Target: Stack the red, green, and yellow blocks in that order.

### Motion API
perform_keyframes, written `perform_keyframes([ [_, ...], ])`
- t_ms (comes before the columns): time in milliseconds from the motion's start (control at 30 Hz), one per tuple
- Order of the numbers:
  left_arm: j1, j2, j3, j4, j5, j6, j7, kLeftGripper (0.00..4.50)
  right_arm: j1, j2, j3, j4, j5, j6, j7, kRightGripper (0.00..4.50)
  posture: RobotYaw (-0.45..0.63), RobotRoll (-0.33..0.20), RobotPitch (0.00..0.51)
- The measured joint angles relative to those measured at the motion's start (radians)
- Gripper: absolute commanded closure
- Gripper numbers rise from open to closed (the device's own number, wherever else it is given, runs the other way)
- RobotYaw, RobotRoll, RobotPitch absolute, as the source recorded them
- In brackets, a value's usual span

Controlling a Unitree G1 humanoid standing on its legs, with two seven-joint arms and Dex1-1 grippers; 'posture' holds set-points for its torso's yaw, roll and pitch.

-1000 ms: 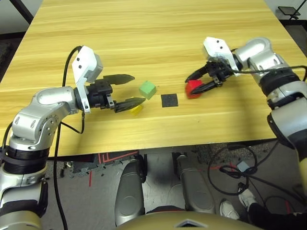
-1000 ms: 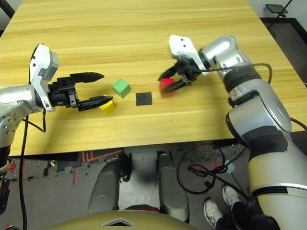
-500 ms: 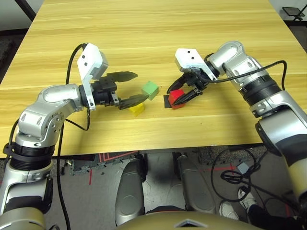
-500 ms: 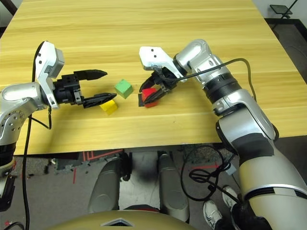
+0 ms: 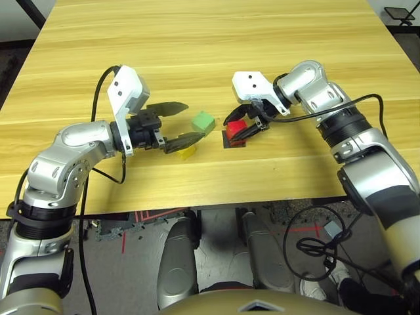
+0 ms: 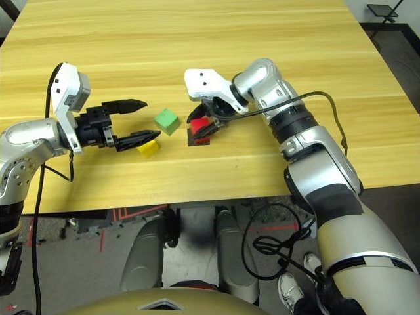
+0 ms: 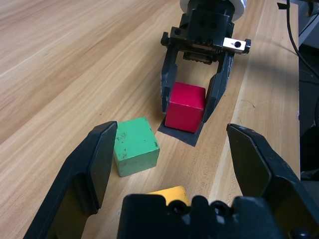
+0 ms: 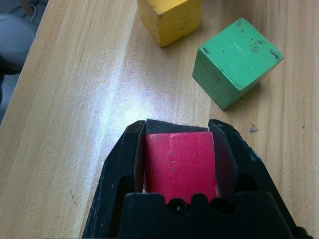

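The right gripper (image 5: 240, 127) has its two black fingers closed against opposite sides of the red block (image 5: 236, 127), which sits on the flat black square patch (image 7: 180, 132) near the middle of the wooden table (image 5: 210, 46); the right wrist view shows both fingers pressed flat to the block's faces. The left gripper (image 5: 178, 124) hangs low over the table with its fingers spread wide and nothing between them. The green block (image 5: 203, 121) rests on the table just beside the black patch, on the robot's left of it, apart from the red block. The yellow block (image 6: 148, 147) lies nearer the table's front edge, close to the green one but not touching it, partly under the tip of the left gripper's nearer finger (image 5: 186, 139). All three blocks stand singly, none on another.
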Motion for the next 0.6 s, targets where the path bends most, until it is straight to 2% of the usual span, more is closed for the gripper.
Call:
perform_keyframes([
  [233,-0.041,-0.024,-0.005,-0.007,0.009,0.056,0.074,0.00,0.024,0.011,-0.017,-0.001,0.000,-0.002,0.025,0.18,0.37,-0.085,0.271],
  [433,-0.111,-0.047,-0.048,-0.062,0.012,0.204,0.183,0.00,-0.022,0.011,-0.107,0.022,0.032,0.030,0.024,0.08,0.35,-0.069,0.261],
  [600,-0.196,-0.063,-0.090,-0.082,0.020,0.354,0.273,0.00,-0.076,-0.058,-0.191,0.091,0.050,0.021,0.025,0.08,0.31,-0.058,0.257],
])
